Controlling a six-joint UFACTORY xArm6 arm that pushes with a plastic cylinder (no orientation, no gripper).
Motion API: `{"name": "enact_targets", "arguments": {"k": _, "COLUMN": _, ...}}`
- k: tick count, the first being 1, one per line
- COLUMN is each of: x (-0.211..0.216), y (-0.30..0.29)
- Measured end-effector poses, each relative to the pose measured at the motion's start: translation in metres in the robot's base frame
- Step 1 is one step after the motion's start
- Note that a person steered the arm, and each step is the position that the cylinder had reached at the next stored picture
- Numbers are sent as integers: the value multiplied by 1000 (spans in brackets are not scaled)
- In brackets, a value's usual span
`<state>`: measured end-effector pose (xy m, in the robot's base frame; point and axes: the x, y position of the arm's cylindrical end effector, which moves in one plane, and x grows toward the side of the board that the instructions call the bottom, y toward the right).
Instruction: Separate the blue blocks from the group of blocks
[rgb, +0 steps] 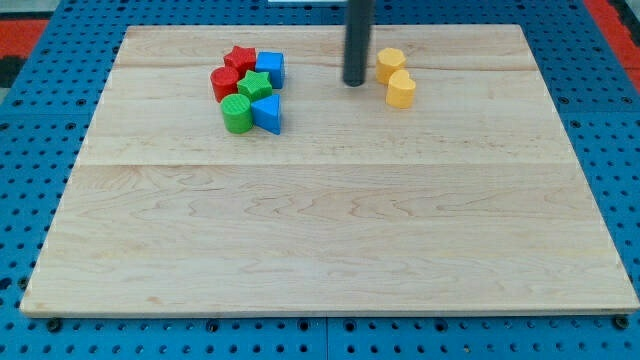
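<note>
A tight group of blocks sits at the view's upper left. It holds a blue cube (271, 67), a blue triangular block (268, 113), a red star (239, 58), a red cylinder-like block (224, 83), a green star (254, 86) and a green cylinder (236, 116). The blue cube is at the group's top right and the blue triangle at its bottom right; both touch neighbours. My tip (354, 82) rests on the board to the right of the group, well apart from it, just left of the yellow blocks.
Two yellow blocks stand at the upper right of centre: a yellow hexagonal one (390, 65) and a yellow rounded one (401, 90) touching it. The wooden board (330, 230) lies on a blue perforated base (30, 120).
</note>
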<state>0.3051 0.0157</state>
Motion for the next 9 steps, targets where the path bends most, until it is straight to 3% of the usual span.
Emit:
{"name": "enact_targets", "arguments": {"k": 1, "x": -47, "y": -32}}
{"name": "enact_targets", "arguments": {"k": 3, "x": -54, "y": -99}}
{"name": "enact_targets", "arguments": {"k": 4, "x": -23, "y": -102}}
{"name": "enact_targets", "arguments": {"k": 6, "x": 30, "y": -47}}
{"name": "enact_targets", "arguments": {"k": 7, "x": 27, "y": -45}}
{"name": "enact_targets", "arguments": {"k": 9, "x": 87, "y": -60}}
